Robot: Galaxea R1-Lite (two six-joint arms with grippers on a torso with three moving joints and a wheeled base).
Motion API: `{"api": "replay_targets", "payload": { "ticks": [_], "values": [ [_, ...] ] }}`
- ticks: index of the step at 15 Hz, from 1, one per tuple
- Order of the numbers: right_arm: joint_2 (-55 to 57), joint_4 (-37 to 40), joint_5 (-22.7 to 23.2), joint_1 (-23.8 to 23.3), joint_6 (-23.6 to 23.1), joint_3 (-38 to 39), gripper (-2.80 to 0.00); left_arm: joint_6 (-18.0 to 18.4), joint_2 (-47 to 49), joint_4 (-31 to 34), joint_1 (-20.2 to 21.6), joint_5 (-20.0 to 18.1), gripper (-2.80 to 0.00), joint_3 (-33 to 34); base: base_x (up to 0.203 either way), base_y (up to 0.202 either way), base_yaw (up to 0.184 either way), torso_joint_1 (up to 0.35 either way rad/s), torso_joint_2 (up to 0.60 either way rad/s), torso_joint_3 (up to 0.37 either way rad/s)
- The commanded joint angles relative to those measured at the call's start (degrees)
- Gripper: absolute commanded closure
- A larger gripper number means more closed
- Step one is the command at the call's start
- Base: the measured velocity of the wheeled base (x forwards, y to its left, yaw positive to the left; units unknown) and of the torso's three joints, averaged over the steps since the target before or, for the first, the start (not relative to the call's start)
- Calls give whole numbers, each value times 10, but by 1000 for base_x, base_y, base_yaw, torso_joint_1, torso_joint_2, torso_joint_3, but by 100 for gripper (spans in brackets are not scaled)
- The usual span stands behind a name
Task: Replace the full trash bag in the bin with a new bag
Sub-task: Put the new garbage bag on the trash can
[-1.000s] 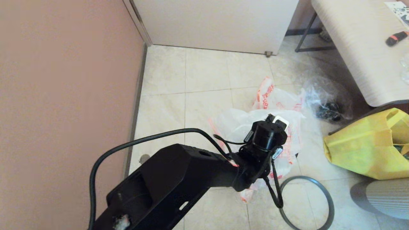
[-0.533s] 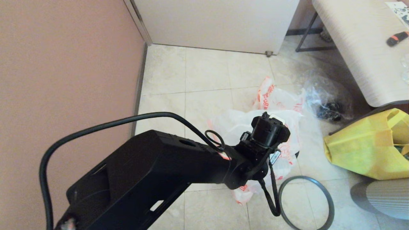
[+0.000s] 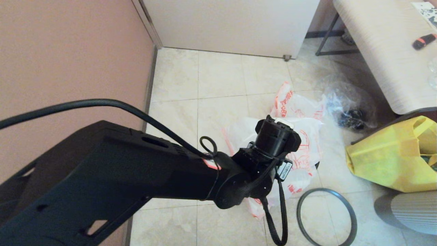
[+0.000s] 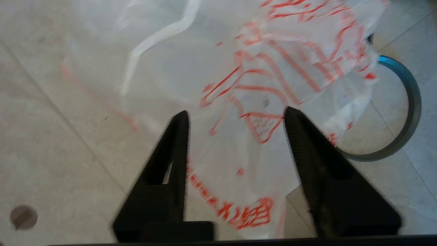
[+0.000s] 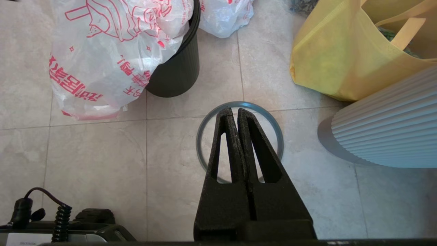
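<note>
Over pale tiled floor (image 3: 218, 75), hovering: left gripper (image 4: 235, 116), jaws apart, seemingly empty, risking snagging limp white orange-printed plastic bag (image 4: 273, 78).

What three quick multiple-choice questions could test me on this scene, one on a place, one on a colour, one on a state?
1. Where does the grey hoop lie?
A. On the bin's rim
B. Flat on the floor tiles
C. Inside the yellow tote

2. What colour is the bin?
A. Black
B. Blue
C. White

3. How do the right tool's fingers stand?
A. Wide apart
B. Pressed together
C. Clamped on the hoop

Answers:
1 B: the hoop rests on the tiles, apart from the bin.
2 A: its ribbed wall shows black beneath the white bag draped over it.
3 B: the two fingers meet at the tips, holding nothing, above the hoop.
</note>
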Motion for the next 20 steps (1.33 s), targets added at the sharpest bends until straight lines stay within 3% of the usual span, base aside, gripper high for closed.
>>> {"api": "replay_targets", "payload": {
  "ticks": [1,6,9,11,15,20],
  "values": [
    [0,0,0,0,0,0,0,-5,-37,-14,7,2,0,46,0,0,0,0,0,0],
    [2,8,10,0,-41,-7,0,-35,-115,-95,73,15,0,167,0,0,0,0,0,0],
    [70,12,9,0,-52,-76,0,-35,-144,-148,106,4,0,237,0,0,0,0,0,0],
    [209,6,11,2,-52,-138,0,-34,-148,-198,116,-4,0,277,0,0,0,0,0,0],
    [568,-52,12,9,-57,-300,0,-36,-168,-212,120,6,0,290,0,0,0,0,0,0],
    [932,-67,-10,57,-67,-615,0,-32,-180,-215,132,23,0,301,0,0,0,0,0,0]
  ]
}}
